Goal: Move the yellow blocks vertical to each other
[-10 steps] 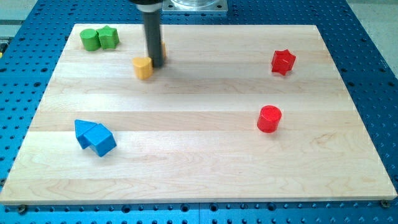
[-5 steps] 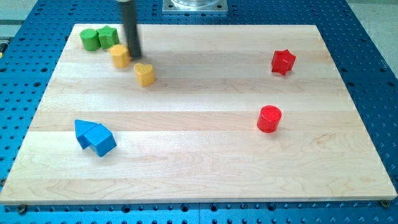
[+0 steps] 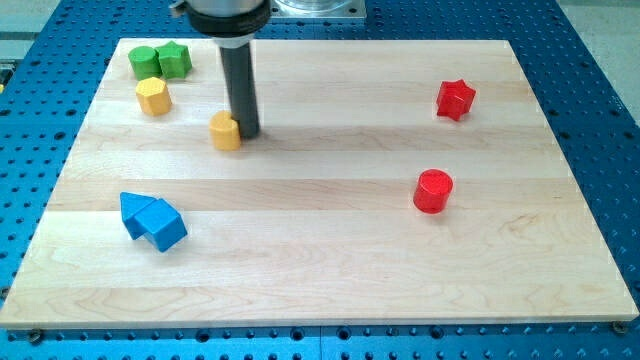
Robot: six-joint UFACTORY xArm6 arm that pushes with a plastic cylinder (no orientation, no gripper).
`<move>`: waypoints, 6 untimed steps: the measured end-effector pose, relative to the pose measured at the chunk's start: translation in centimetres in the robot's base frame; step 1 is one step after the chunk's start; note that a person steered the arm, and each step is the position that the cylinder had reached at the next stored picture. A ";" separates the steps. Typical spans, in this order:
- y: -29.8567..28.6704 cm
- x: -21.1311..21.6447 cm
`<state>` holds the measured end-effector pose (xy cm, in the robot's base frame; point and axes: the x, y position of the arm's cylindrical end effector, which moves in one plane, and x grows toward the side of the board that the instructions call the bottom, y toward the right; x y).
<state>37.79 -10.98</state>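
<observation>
A yellow heart-shaped block [image 3: 225, 131] lies on the wooden board [image 3: 330, 240], left of centre near the view's top. My tip [image 3: 245, 133] stands right against its right side, touching it. A second yellow block, hexagonal [image 3: 153, 96], lies further up and to the left, just below the green blocks. The two yellow blocks are well apart, the hexagon up-left of the heart.
A green cylinder [image 3: 143, 62] and a green star [image 3: 174, 60] sit together at the top left corner. Two blue blocks [image 3: 152, 219] lie touching at the lower left. A red star [image 3: 455, 99] is at the upper right, a red cylinder [image 3: 433, 190] at the right.
The yellow hexagon has slid left and a little down to below the green blocks. My tip has moved right and down to the heart's right side; the heart has shifted slightly down-left.
</observation>
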 end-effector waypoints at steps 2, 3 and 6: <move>-0.3 5.2; -5.0 4.0; 0.4 -4.7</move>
